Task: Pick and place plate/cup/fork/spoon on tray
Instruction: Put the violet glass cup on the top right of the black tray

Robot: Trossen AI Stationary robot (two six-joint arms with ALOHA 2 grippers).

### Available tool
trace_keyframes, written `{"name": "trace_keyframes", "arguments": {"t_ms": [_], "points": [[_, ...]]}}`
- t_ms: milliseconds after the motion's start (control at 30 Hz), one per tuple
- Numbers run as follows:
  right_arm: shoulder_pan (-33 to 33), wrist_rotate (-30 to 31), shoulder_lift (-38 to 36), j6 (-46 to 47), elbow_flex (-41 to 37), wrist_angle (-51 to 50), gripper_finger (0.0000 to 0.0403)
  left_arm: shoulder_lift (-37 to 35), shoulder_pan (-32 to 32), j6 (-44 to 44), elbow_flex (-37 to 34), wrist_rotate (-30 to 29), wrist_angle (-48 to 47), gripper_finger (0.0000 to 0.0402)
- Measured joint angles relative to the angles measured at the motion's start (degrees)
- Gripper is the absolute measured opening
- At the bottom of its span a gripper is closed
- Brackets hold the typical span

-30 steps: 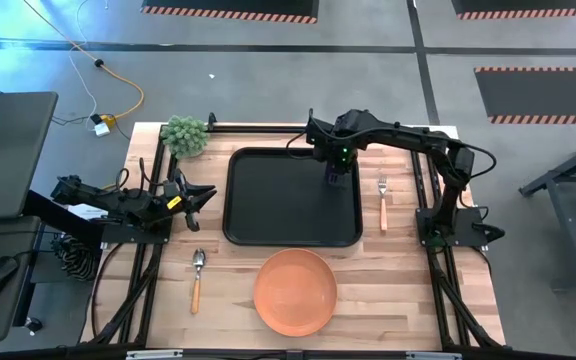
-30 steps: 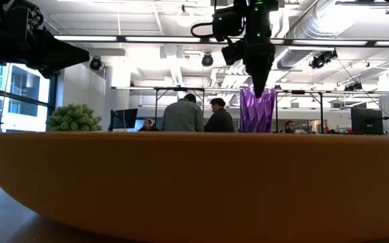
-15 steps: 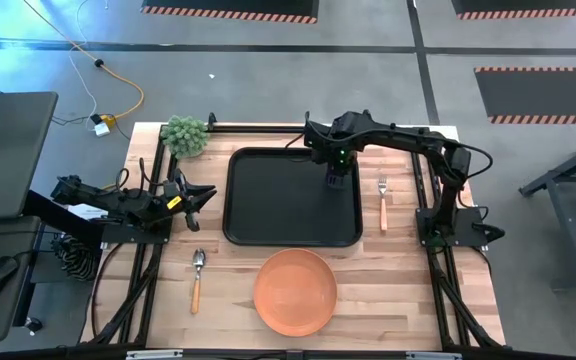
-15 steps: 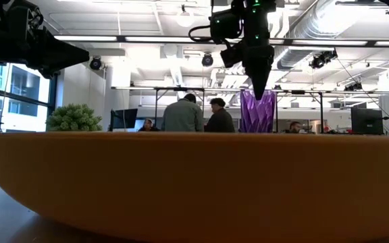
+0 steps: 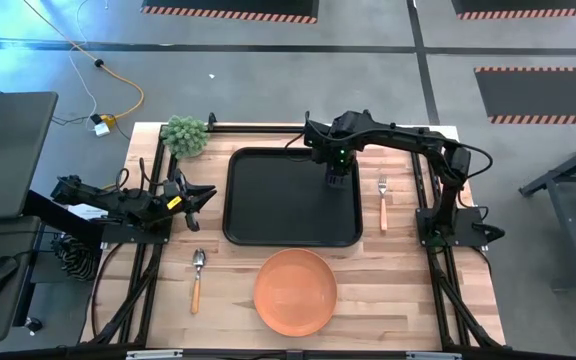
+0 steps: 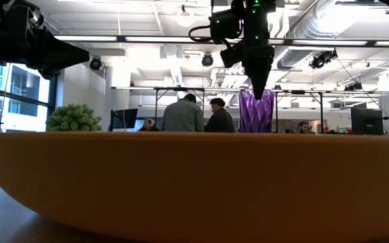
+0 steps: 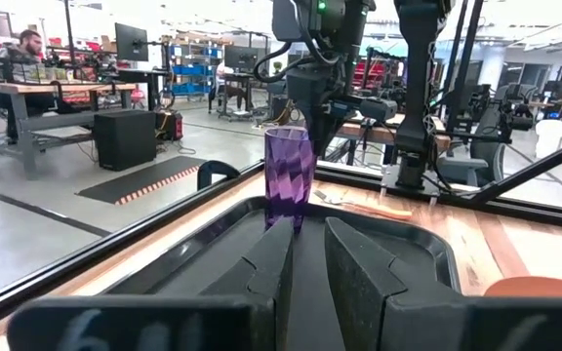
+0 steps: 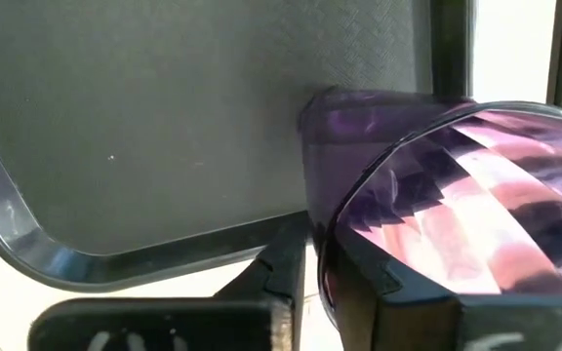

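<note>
The cup (image 7: 289,176) is stood upright on the tray (image 5: 268,200) – its rim pinched by the right claw (image 5: 335,175) – left claw (image 5: 196,197) pressed nearly together

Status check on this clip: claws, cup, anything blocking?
Right claw over tray's right side, pinching cup rim. Left claw parked left of tray, empty. Nothing blocking.

A wooden table (image 5: 398,290) stands on a grey concrete floor (image 5: 268,80) marked with red-and-white hazard stripes (image 5: 230,13), an orange cable (image 5: 118,85) trailing across it. Beyond, an open workshop shows white ceiling ducts (image 6: 329,27), tall windows (image 6: 12,91), workbenches (image 7: 57,93), monitors (image 7: 131,42) and two people standing (image 6: 198,115).
</note>
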Motion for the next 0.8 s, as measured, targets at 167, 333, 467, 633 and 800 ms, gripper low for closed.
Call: {"name": "trace_keyframes", "arguments": {"t_ms": [167, 333, 467, 633, 800], "points": [[0.0, 0.0, 0.0, 0.0, 0.0, 0.0, 0.0055, 0.0, 0.0, 0.0, 0.0, 0.0, 0.0, 0.0055], [0.0, 0.0, -0.1, 0.6, 0.0, 0.0, 0.0075, 0.0, 0.0, 0.1, 0.0, 0.0, 0.0, 0.0055], [0.0, 0.1, -0.4, 1.3, 0.0, -0.1, 0.0085, 0.0, 0.0, 0.1, 0.0, 0.0, 0.0, 0.0055], [0.2, 0.1, -0.6, 1.5, 1.6, -0.4, 0.0097, 0.0, 0.0, 0.1, 0.0, 0.0, -0.2, 0.0055], [0.2, 0.3, -0.6, 1.5, 5.5, -0.9, 0.0109, 0.0, 0.0, 0.1, 0.0, -0.1, -0.3, 0.0055]]}}
